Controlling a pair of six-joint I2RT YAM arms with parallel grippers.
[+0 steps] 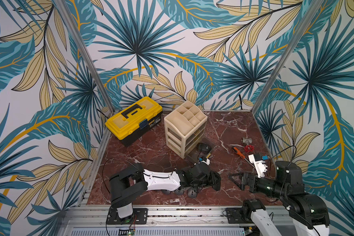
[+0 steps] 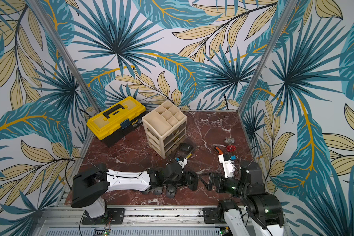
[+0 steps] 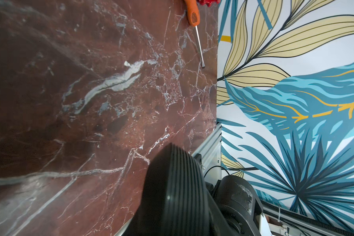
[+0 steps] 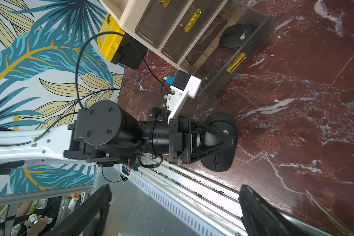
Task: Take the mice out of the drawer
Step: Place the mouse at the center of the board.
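One dark grey mouse (image 1: 204,147) lies in the open bottom drawer (image 4: 260,40) of the beige drawer unit (image 1: 185,130); it also shows in the right wrist view (image 4: 236,35). My left arm lies low along the table's front, and its gripper (image 1: 216,180) is shut on another mouse (image 4: 219,163) that is held above the marble near the front edge. That mouse's ribbed side (image 3: 178,194) shows at the bottom of the left wrist view. Several more mice (image 1: 192,193) sit partly hidden under the left arm. My right gripper (image 1: 236,179) stands open and empty, facing the left one.
A yellow toolbox (image 1: 134,120) sits at the back left beside the drawer unit. An orange-handled screwdriver (image 1: 238,152), a red valve wheel (image 1: 248,148) and a metal fitting (image 1: 246,141) lie at the right. A metal rail (image 1: 182,210) borders the front edge.
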